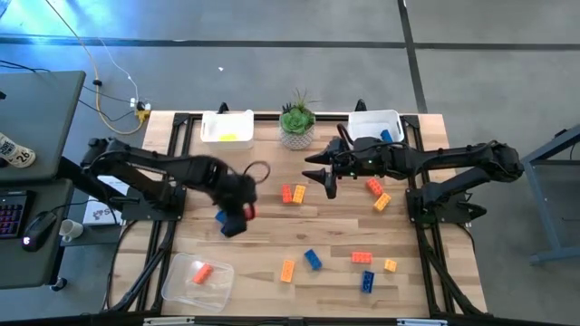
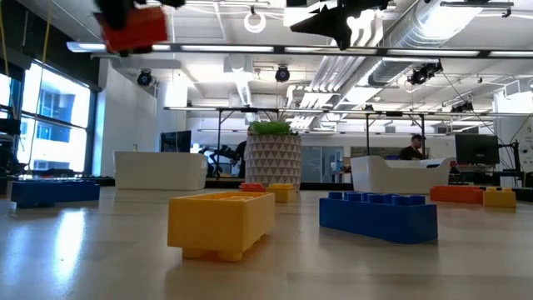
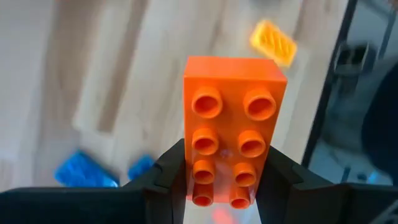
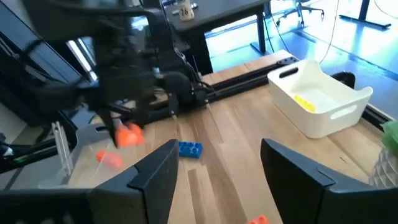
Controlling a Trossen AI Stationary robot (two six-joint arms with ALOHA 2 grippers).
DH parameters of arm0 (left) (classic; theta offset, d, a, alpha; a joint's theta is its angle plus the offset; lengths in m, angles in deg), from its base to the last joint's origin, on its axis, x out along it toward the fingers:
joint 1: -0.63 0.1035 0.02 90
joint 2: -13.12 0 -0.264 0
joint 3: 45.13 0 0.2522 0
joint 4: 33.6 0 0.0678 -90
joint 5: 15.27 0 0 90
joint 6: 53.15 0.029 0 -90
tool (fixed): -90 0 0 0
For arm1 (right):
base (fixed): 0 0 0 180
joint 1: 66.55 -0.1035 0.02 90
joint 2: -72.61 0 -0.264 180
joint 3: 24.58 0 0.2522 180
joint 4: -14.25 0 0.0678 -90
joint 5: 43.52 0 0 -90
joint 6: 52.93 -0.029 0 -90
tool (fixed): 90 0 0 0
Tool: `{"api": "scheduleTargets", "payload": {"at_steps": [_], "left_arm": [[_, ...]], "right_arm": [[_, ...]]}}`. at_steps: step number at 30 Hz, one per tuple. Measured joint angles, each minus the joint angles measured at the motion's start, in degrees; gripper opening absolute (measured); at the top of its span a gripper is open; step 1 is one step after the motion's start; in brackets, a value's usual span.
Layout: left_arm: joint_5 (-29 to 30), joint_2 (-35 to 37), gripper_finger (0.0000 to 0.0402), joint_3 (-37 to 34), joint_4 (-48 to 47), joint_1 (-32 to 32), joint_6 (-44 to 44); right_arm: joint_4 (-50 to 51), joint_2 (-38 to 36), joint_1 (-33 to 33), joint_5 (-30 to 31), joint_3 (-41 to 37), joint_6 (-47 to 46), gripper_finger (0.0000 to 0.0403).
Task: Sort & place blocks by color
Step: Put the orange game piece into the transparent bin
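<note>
I'm looking down on the wooden surface [image 1: 272, 235], and it's carrying everything in play. At the far edge I'm seeing two white trays: the left tray [image 1: 227, 128] holding something yellow, the right tray [image 1: 374, 124] holding something blue, with a potted plant [image 1: 296, 120] standing between them. A clear tray [image 1: 195, 279] is sitting at the near left corner with an orange block [image 1: 202, 273] inside.

My left arm is reaching in over the left-middle of the surface. Its end effector [image 3: 217, 180] is clamping a red-orange block [image 3: 229, 127], fingers [image 3: 168, 177] pressing on both sides, studs facing the wrist camera. In the low view that block [image 2: 133, 29] is hanging well above the surface. A blue block [image 1: 231, 224] is lying just beside that end effector in the overhead view.

My right arm is stretching in from the right, its end effector [image 1: 323, 172] hovering near the plant with its fingers [image 4: 155, 171] partly open and nothing between them.

The loose blocks are scattering across the middle and near right: an orange pair [image 1: 293, 193], two more [image 1: 377, 193] under the right arm, then a near row in yellow-orange [image 1: 287, 270], blue [image 1: 313, 260], red-orange [image 1: 362, 258], blue [image 1: 367, 281] and yellow [image 1: 390, 265]. At surface level a yellow block [image 2: 221, 223] and a blue block [image 2: 379, 216] are sitting closest to the low camera.
</note>
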Motion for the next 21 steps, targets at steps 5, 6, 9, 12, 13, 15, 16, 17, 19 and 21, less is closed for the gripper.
{"api": "scheduleTargets", "payload": {"at_steps": [5,6,9,12,13,15,16,17,19,21], "left_arm": [[-0.8,0.0,0.0109,0.0,-6.2,-7.7,-4.3],[-1.2,0.0,0.0109,-0.2,-6.7,-9.1,-5.4],[-4.0,0.0,0.0109,-1.3,-6.5,-13.0,-9.0],[-7.6,0.0,0.0109,-3.4,-6.3,-16.7,-13.8],[-8.4,0.0,0.0109,-4.0,-6.1,-17.9,-15.1],[-10.0,0.0,0.0109,-5.3,-5.0,-19.9,-17.4],[-10.8,-0.1,0.0109,-6.0,-4.2,-20.8,-18.7],[-11.2,-0.1,0.0109,-6.6,-3.4,-21.7,-20.0],[-12.7,-0.1,0.0109,-7.6,-2.1,-23.2,-21.4],[-14.0,-0.2,0.0109,-8.3,-1.4,-24.7,-21.6]], "right_arm": [[2.6,0.0,1.3,0.0,0.0,0.0,0.0215],[3.2,0.0,1.5,0.0,0.0,0.0,0.0215],[4.7,0.0,2.3,0.0,0.0,0.0,0.0215],[6.0,0.0,3.0,0.0,0.0,0.0,0.0215],[6.3,0.0,3.2,0.0,0.0,0.0,0.0215],[6.8,0.0,3.5,0.0,0.0,0.0,0.0215],[7.1,0.0,3.7,0.0,0.0,0.0,0.0215],[7.3,0.0,3.8,0.0,0.0,0.0,0.0215],[7.6,0.0,3.9,0.1,0.0,0.0,0.0215],[7.7,0.0,3.9,0.1,0.0,0.0,0.0215]]}}
